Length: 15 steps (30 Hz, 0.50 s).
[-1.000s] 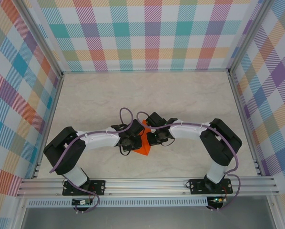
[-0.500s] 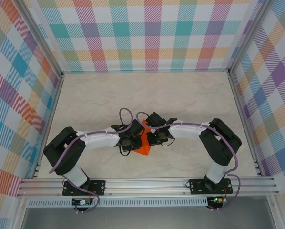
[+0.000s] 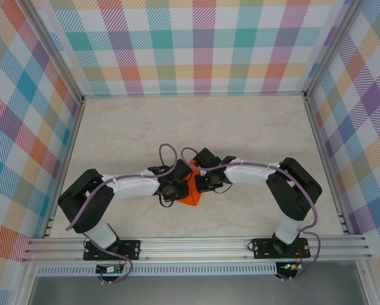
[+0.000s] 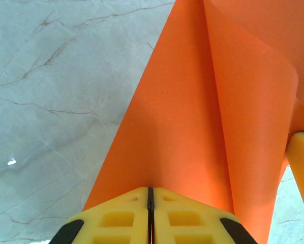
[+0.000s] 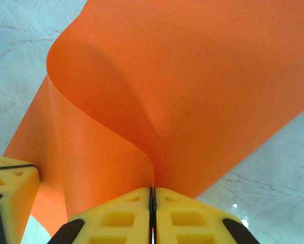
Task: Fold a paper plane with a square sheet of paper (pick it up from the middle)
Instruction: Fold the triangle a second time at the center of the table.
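Observation:
The bright orange paper plane is a partly folded pointed sheet between the two wrists, its tip toward the near edge. In the left wrist view the paper spreads away from my left gripper, whose jaws are pressed together on it. A loose flap curls up on the right. My right gripper is slightly open at an edge of the curled paper. From above, the left gripper and right gripper face each other across the sheet. One yellow finger of the right gripper touches the flap.
The marble table stretches out behind the arms. Checked walls and aluminium rails enclose it. A finger of the left gripper sits close at the lower left in the right wrist view.
The right wrist has shifted slightly left toward the paper. The left gripper stays shut on the paper and the left arm is still.

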Available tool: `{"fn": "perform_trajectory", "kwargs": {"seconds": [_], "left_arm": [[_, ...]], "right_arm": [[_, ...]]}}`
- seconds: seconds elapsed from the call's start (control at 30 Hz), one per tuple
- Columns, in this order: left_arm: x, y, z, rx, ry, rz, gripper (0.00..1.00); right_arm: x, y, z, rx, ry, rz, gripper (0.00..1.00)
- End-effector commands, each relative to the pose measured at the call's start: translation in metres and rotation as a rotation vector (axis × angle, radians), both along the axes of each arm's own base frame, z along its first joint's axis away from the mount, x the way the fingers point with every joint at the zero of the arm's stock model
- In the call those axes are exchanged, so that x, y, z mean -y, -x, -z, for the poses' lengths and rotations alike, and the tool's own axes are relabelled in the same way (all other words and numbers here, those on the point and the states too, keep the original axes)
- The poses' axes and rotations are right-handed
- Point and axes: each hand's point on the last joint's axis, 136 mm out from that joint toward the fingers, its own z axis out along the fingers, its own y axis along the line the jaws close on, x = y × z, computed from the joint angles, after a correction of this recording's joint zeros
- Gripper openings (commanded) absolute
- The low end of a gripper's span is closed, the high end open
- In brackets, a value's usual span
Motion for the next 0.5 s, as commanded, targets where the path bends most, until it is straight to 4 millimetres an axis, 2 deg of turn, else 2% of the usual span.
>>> {"fn": "perform_trajectory", "kwargs": {"seconds": [0.0,0.47], "left_arm": [[-0.0085,0.0084,0.0047,-0.027,-0.026,0.004,0.09],[-0.0069,0.0076,0.0022,-0.020,-0.016,0.007,0.09]], "right_arm": [[0.0042,0.0000,0.0063,-0.009,0.030,-0.008,0.10],[0.0033,-0.0006,0.0097,-0.019,0.041,-0.010,0.10]]}}
